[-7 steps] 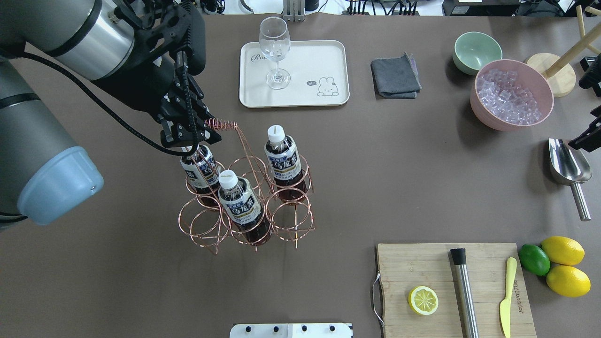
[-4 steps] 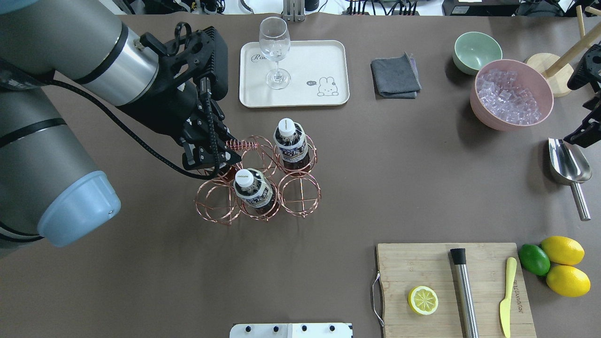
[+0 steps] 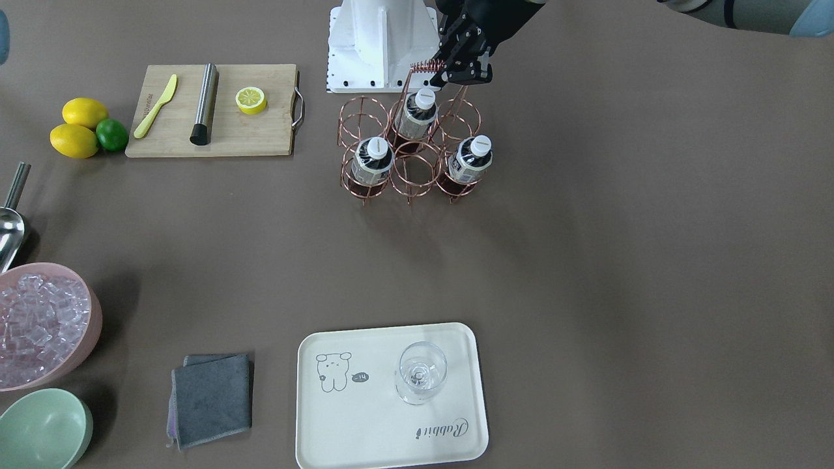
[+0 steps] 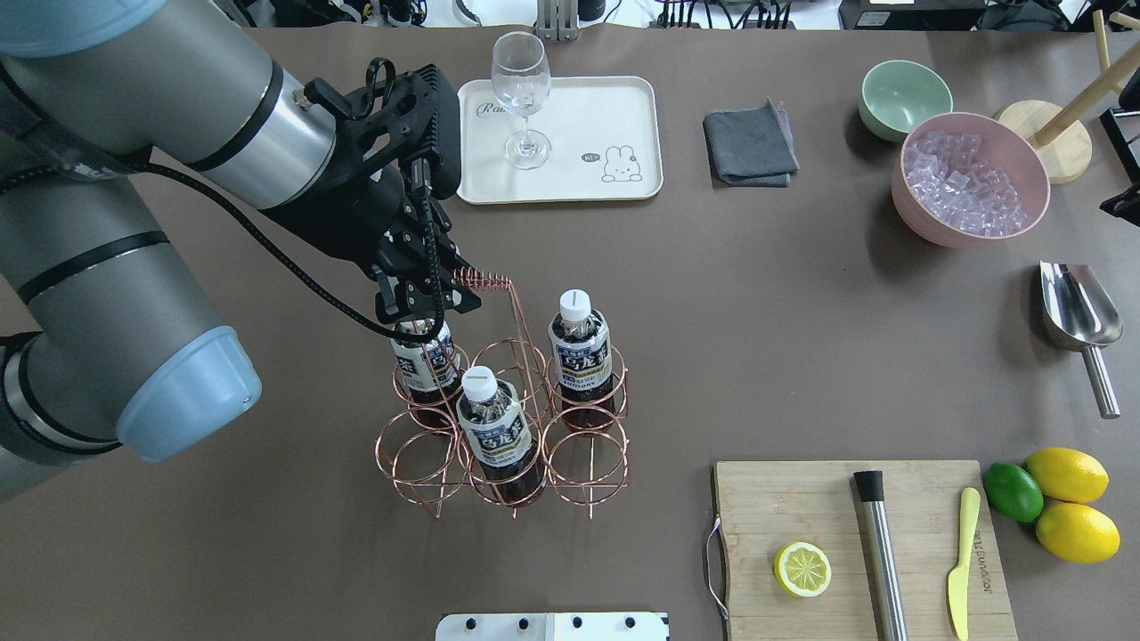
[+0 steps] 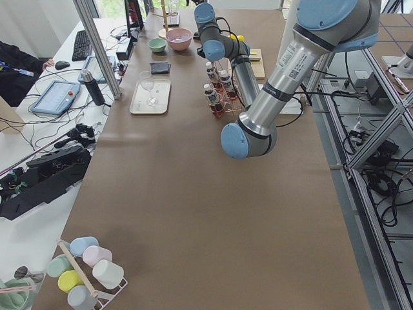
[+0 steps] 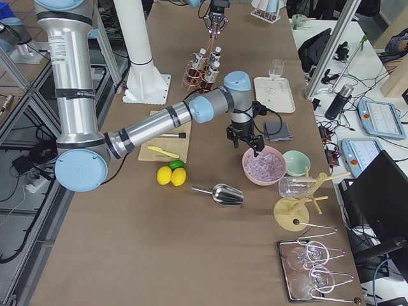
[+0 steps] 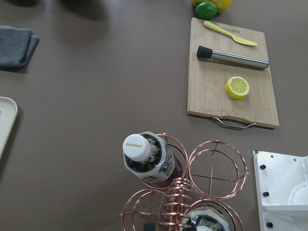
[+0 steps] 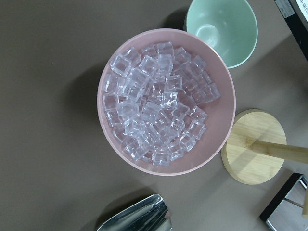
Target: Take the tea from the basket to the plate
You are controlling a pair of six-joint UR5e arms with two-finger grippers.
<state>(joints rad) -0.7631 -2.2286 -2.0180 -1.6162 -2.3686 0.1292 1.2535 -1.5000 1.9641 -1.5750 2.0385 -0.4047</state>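
Clamped on the coiled handle, the left gripper (image 4: 445, 298) has swung the basket (image 4: 485, 283) across to the robot's side of the plate (image 4: 614, 107) but apart from it – all three bottles of tea (image 4: 581, 352) still in its rings – so we judge the unloading has yet to begin.

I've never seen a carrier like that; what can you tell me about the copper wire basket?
The basket is thin copper-coloured wire: six round rings in two rows of three, plus a tall handle ending in a coiled grip. It is upright; the left gripper is shut on the coil. Three rings hold tea bottles, three are empty.
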